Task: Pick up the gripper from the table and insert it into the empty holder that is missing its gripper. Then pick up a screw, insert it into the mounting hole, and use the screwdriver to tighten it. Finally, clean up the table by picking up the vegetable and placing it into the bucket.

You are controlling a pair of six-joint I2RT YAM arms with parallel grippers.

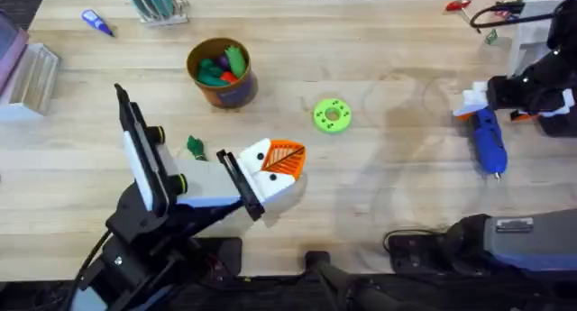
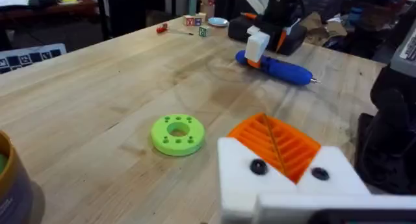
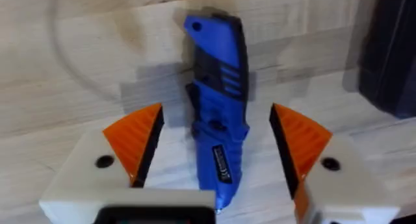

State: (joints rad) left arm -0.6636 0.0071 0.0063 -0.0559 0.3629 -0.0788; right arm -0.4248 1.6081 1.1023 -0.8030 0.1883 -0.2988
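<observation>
The right claw point(image 3: 214, 159) hangs open astride the blue screwdriver point(image 1: 488, 141) on the table point(image 1: 388, 203), so tightening seems next. The left claw point(image 1: 275, 162) looks closed. The vegetable point(image 1: 196, 148) lies outside the bucket point(image 1: 219, 73).

My overhead camera looks down and forward over the table point(image 1: 379, 203), both arm bases at its bottom edge. My left wrist camera sits low, just above the tabletop, facing across it toward the screwdriver point(image 2: 276, 67) and what seems to be the right arm behind it; the green disc point(image 2: 177, 133) shows there and from overhead point(image 1: 332, 114). My right wrist camera looks steeply down, very near the screwdriver point(image 3: 218, 107).
</observation>
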